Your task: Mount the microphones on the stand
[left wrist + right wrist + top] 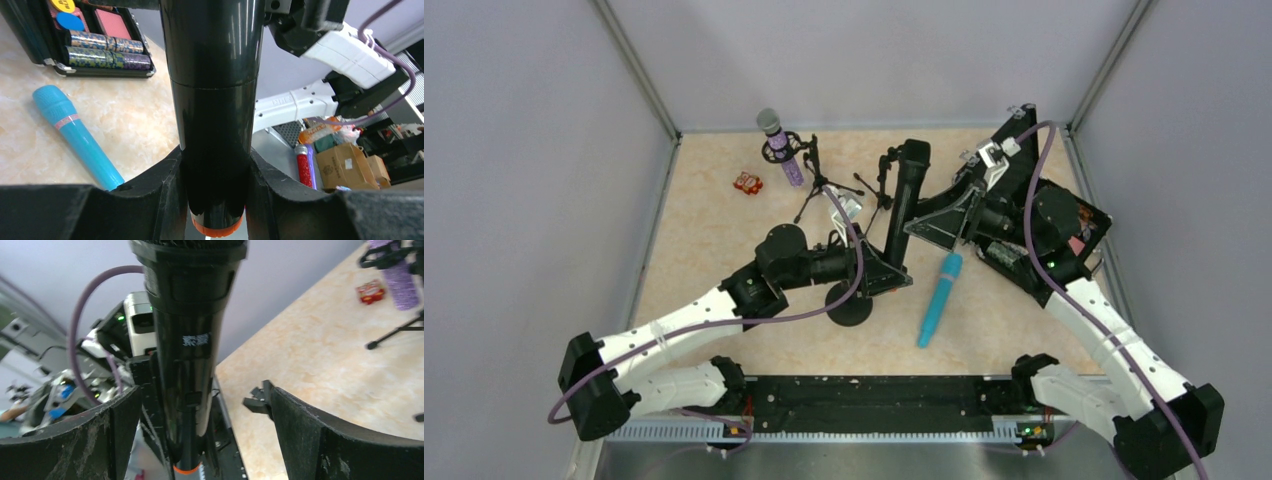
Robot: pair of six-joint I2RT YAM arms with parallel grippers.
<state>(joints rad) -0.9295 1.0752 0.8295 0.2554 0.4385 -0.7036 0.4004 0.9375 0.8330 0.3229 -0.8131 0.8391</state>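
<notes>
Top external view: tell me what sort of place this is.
Probably a robotics lab test cell, not a studio: a marble-look tabletop walled by plain grey panels, two robot arms bolted to a rail at its near edge, and a turquoise microphone laid out as a prop.

Plain grey walls [874,50] enclose a beige marbled tabletop [714,240] with metal corner posts [636,70].

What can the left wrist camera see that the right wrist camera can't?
Only left wrist: the turquoise microphone lying on the table, and an open poker chip case. Only right wrist: the purple microphone in its stand, and a small red packet. Both: the black microphone with the orange end, up close.
</notes>
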